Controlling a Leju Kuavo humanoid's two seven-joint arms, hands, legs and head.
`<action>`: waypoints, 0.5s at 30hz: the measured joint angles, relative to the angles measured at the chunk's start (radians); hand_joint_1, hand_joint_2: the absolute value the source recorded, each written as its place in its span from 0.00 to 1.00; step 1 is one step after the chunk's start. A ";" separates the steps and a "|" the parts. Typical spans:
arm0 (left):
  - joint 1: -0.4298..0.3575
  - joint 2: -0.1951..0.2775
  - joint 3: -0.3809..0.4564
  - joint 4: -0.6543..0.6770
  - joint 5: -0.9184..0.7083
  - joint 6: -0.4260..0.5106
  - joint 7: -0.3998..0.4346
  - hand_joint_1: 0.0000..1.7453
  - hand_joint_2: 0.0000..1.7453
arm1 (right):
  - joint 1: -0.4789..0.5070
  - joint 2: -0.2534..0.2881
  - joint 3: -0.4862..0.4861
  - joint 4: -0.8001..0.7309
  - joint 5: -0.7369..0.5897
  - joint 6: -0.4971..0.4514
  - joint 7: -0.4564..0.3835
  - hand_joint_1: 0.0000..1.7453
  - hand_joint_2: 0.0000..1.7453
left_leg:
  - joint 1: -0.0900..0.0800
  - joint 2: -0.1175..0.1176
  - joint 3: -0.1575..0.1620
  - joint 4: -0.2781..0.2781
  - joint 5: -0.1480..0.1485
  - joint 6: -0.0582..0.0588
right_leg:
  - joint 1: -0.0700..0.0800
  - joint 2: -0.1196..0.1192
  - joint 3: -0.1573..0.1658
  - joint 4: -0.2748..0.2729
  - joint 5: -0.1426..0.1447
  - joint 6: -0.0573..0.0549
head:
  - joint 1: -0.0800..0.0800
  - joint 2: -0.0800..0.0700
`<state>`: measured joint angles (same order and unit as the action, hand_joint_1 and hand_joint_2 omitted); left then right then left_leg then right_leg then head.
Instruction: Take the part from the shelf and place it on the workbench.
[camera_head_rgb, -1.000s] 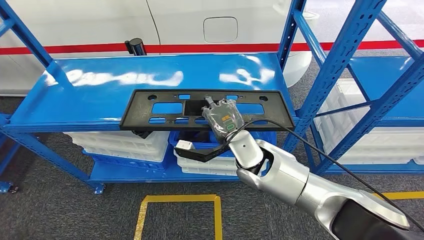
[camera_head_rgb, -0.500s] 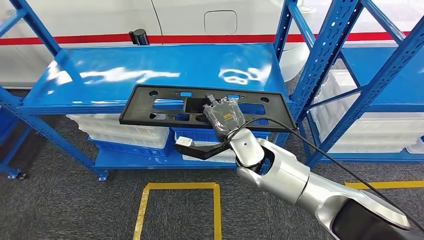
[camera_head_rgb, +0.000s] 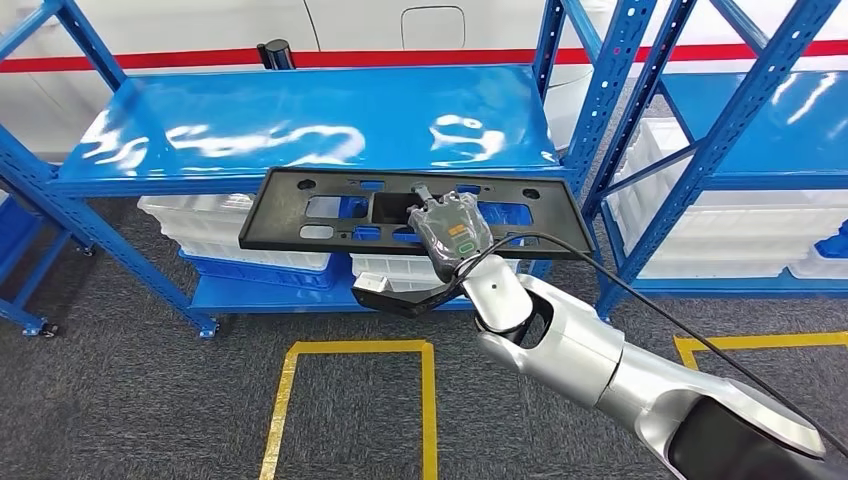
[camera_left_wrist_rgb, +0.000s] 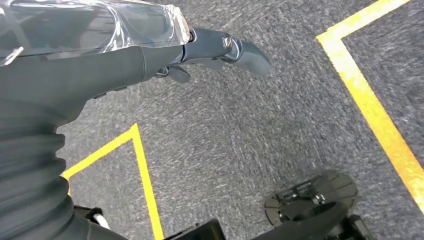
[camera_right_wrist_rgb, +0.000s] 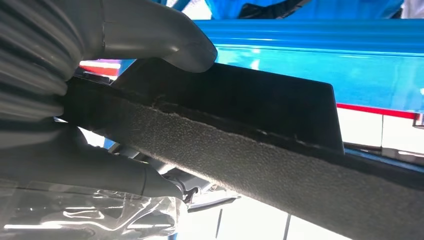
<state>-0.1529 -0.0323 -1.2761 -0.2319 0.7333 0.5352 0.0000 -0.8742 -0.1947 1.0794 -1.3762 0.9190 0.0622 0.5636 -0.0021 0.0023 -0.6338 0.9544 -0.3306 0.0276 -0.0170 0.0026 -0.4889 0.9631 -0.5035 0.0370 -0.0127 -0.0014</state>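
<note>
While the glossy blue metal shelf (camera_head_rgb: 300, 125) with its perforated uprights spans the upper frame, grey speckled carpet (camera_head_rgb: 130, 400) marked with yellow tape fills the lower part. At centre, the part (camera_head_rgb: 300, 212), a long flat black plastic panel with rectangular cut-outs, sits just in front of the shelf edge, gripped by the right hand (camera_head_rgb: 452, 232). Plastic-wrapped, the left hand (camera_left_wrist_rgb: 150, 45) hangs over carpet, fingers loosely extended, holding nothing.
</note>
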 joint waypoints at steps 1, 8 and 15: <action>0.000 0.000 -0.001 0.000 -0.001 0.000 0.000 0.00 1.00 | 0.000 -0.001 0.000 -0.001 0.001 0.000 0.000 1.00 1.00 | 0.002 0.000 -0.007 0.005 -0.003 -0.006 | 0.000 -0.001 -0.009 0.002 0.009 -0.009 | 0.000 0.000; -0.013 0.001 -0.010 0.000 -0.004 0.000 0.000 0.00 1.00 | -0.001 -0.006 0.000 -0.009 0.000 0.000 0.001 1.00 1.00 | 0.010 -0.001 -0.056 0.302 -0.196 -0.027 | 0.006 -0.005 -0.091 0.004 0.081 -0.035 | -0.001 0.000; -0.017 0.006 -0.014 0.000 -0.002 0.011 0.004 0.00 1.00 | -0.023 -0.014 -0.011 -0.016 -0.017 -0.001 0.004 1.00 1.00 | -0.015 -0.004 0.160 -0.030 -0.127 0.025 | 0.008 -0.005 -0.146 -0.007 0.153 -0.012 | 0.000 0.000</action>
<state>-0.1698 -0.0267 -1.2899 -0.2319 0.7311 0.5464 0.0044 -0.8976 -0.2090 1.0679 -1.3927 0.9024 0.0612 0.5680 -0.0169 -0.0012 -0.4737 0.9248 -0.4579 0.0527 -0.0094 -0.0020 -0.6346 0.9563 -0.3508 0.0253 -0.0129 -0.0015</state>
